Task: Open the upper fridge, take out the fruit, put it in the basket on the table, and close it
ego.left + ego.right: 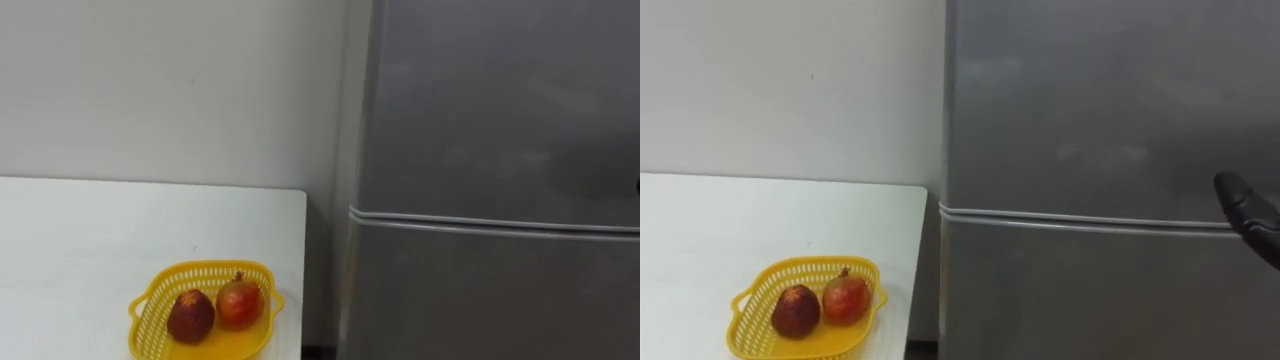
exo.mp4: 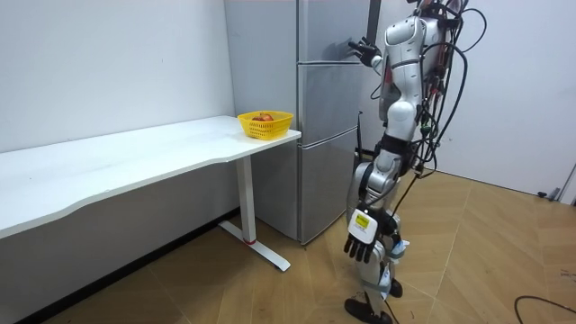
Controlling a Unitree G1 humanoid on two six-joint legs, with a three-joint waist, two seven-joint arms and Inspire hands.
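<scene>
So, left eye view first: the fridge's upper door [image 1: 480, 110] is shut, sitting flush over the lower door [image 1: 480, 300] with a thin seam [image 1: 480, 221] between them. Left of it is a white table [image 1: 80, 230] with a yellow basket [image 1: 205, 267] near its corner. The basket holds a dark red fruit [image 1: 190, 315] and a red-orange fruit [image 1: 240, 302], touching each other.

Right eye view gives the same stuff plus the right hand [image 1: 1250, 215] at the right edge. Its dark fingers are stretched out, grasping nothing, and the tip sits just above the seam, over the bottom of the upper door. Can't tell if it's actually touching the metal. The basket is well off to the left of those fingers and lower.

Room view adds the whole robot standing right in front of the fridge, right arm raised with fingers splayed at the upper door. The left hand [image 2: 360, 245] hangs by the leg, fingers loose and pointing downward, holding nothing. Table and basket sit beyond the raised fingers, toward the room view's left.
</scene>
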